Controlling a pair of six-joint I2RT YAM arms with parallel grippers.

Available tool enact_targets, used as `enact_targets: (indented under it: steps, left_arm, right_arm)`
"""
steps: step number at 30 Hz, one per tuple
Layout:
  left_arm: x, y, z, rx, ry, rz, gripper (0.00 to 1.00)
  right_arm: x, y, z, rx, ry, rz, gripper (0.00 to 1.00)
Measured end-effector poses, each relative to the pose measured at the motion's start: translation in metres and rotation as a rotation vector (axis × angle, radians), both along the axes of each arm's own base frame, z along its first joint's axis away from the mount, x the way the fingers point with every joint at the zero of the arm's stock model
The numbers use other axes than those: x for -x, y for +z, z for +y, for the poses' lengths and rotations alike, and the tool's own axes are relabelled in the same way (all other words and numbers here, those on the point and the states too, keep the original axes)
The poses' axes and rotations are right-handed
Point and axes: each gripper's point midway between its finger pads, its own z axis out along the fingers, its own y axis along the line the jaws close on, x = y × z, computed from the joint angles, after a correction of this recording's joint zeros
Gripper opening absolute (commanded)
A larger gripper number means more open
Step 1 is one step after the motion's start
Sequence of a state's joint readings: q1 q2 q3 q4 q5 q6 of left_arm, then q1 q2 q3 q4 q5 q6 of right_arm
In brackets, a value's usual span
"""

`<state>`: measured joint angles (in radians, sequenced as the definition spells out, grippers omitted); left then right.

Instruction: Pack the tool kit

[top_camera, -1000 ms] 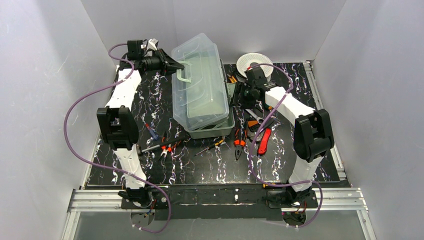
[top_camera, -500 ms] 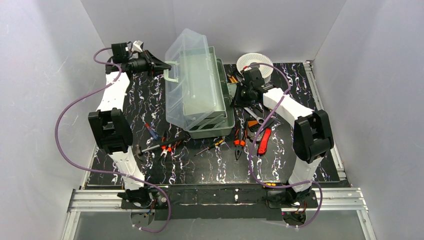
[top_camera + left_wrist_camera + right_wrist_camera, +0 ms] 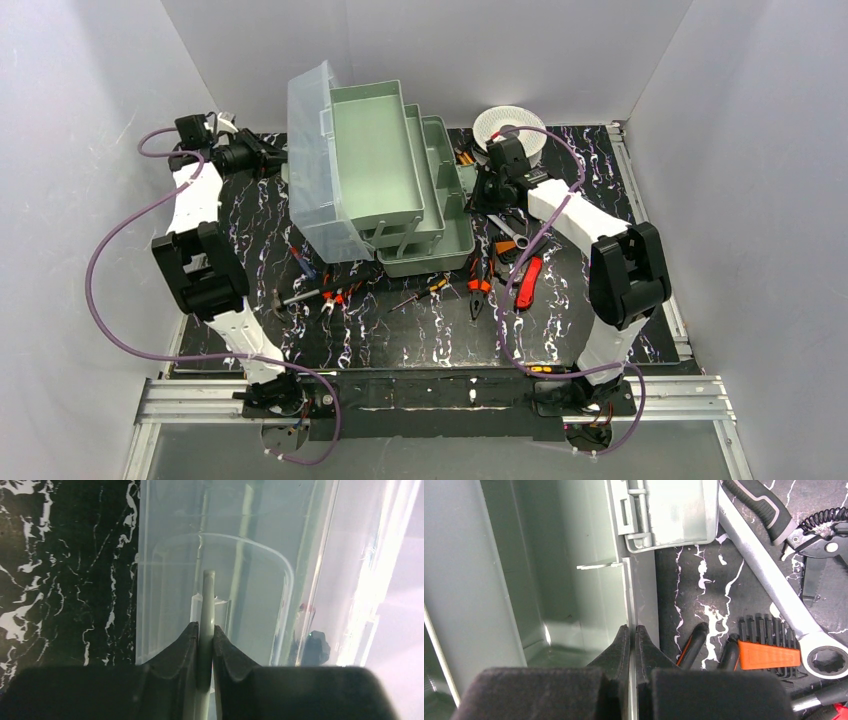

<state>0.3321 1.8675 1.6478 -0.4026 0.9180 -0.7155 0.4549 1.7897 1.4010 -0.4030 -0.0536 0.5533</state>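
The tool kit's box (image 3: 440, 250) stands open at the back of the mat, its sage-green trays (image 3: 375, 150) stepped out to the left. The translucent lid (image 3: 310, 165) stands tipped up on the left side. My left gripper (image 3: 272, 160) is shut on the lid's green handle (image 3: 208, 595), pinched between both fingers (image 3: 192, 645). My right gripper (image 3: 633, 630) is shut on the thin right wall (image 3: 631, 595) of the box base, beside the latch (image 3: 636, 520). Orange-handled pliers (image 3: 478, 285), a red knife (image 3: 527, 283) and screwdrivers (image 3: 330, 293) lie loose on the mat.
A white perforated spool (image 3: 510, 125) sits at the back right. Just right of the box lie a long ring wrench (image 3: 774, 590), an orange hex-key set (image 3: 769, 652) and more tools. White walls enclose the black marbled mat (image 3: 420, 335) on three sides.
My left gripper has drawn the handle leftwards, swinging the lid open and fanning the trays out. My right gripper has shut on the box's right wall.
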Motion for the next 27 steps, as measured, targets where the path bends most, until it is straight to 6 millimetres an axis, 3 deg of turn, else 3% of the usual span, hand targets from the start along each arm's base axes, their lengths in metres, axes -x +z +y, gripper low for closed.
enact_targets:
  steps: [2, 3, 5, 7, 11, 16, 20, 23, 24, 27]
  left_arm:
    - [0.000, -0.007, 0.005, -0.002, 0.006, 0.013, 0.58]
    - [-0.001, -0.009, 0.007, -0.003, 0.011, 0.019, 0.71]
    - [-0.004, -0.012, 0.013, -0.015, 0.028, 0.015, 0.87]
    - [-0.006, -0.015, 0.021, -0.024, 0.053, 0.015, 0.94]
    - [0.000, -0.025, 0.033, -0.053, 0.107, 0.024, 0.96]
    - [0.022, -0.042, 0.046, -0.041, 0.202, 0.050, 0.96]
    - [0.042, -0.087, 0.042, 0.070, 0.290, 0.128, 0.96]
    - [0.045, -0.102, 0.061, 0.128, 0.371, 0.161, 0.96]
    - [0.043, -0.111, 0.078, 0.156, 0.429, 0.174, 0.96]
    - [0.041, -0.123, 0.102, 0.221, 0.492, 0.196, 0.96]
  right_arm:
    - [0.000, 0.000, 0.001, -0.010, -0.007, -0.006, 0.01]
    - [0.000, 0.000, 0.001, -0.015, -0.010, -0.007, 0.01]
    - [0.000, 0.001, 0.002, -0.023, -0.011, -0.011, 0.01]
    - [0.000, 0.001, 0.003, -0.024, -0.011, -0.012, 0.01]
    - [0.000, 0.001, 0.003, -0.026, -0.011, -0.012, 0.01]
    - [0.000, 0.002, 0.004, -0.027, -0.010, -0.012, 0.01]
    - [0.000, 0.002, 0.004, -0.030, -0.007, -0.012, 0.01]
    - [0.000, 0.002, 0.005, -0.033, -0.005, -0.011, 0.01]
    - [0.001, 0.001, 0.005, -0.037, -0.005, -0.015, 0.01]
    - [0.002, 0.001, 0.006, -0.080, -0.018, -0.028, 0.01]
